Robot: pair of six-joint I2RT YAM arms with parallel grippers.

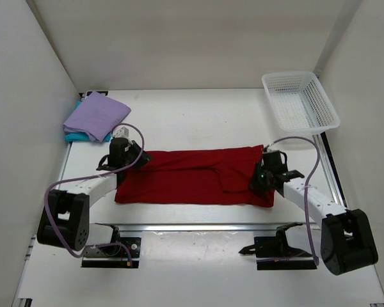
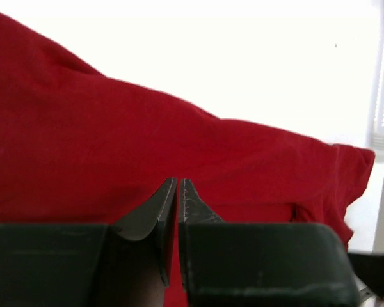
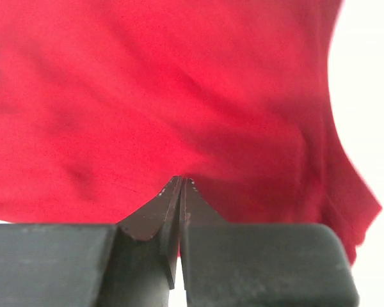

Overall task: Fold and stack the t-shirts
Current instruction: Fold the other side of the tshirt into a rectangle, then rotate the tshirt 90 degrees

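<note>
Left hand (image 2: 178, 189) closed above dark red shirt's (image 1: 185, 178) left edge, right hand (image 3: 180, 185) closed at its right edge, likely for folding.

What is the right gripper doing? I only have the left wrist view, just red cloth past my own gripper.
Observer: The right gripper is shut at the right end of the dark red t-shirt.
Operator: Where are the other shirts?
Observer: The lavender t-shirt lies folded on the teal t-shirt in the far left corner of the table.
Operator: How does the red one lie?
Observer: As a wide band between the arms, with a flap folded in near its right end and the left gripper at its far left corner.
</note>
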